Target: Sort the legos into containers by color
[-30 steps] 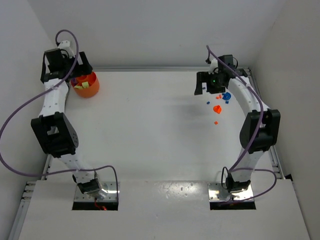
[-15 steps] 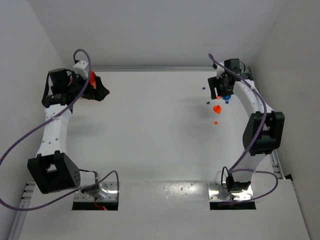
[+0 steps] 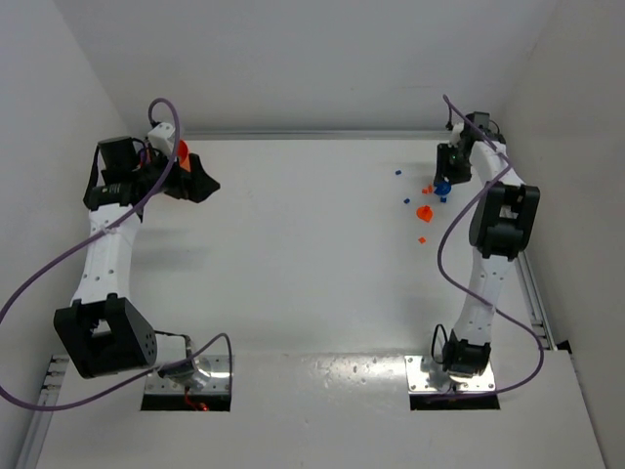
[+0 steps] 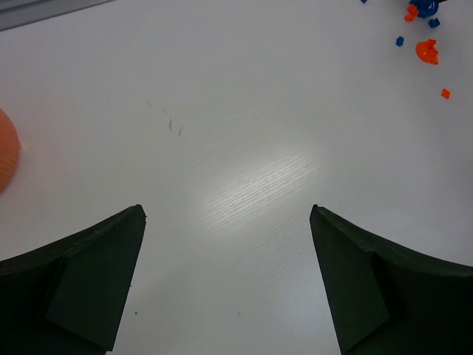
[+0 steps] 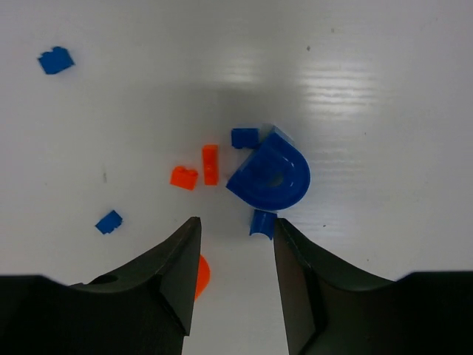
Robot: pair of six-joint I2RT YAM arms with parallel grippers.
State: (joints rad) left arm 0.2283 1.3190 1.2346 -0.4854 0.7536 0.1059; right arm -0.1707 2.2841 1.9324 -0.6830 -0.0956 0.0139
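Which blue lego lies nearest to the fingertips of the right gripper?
The small blue brick just below the big rounded blue piece. It sits close beside one fingertip of the right gripper; the rest lie farther away.

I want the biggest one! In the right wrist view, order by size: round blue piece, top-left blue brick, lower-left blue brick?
Biggest: round blue piece.
Then top-left blue brick.
Last lower-left blue brick, clearly smaller.

Blue, orange legos (image 5: 292, 181) scattered; orange bowl (image 4: 6, 151) apart
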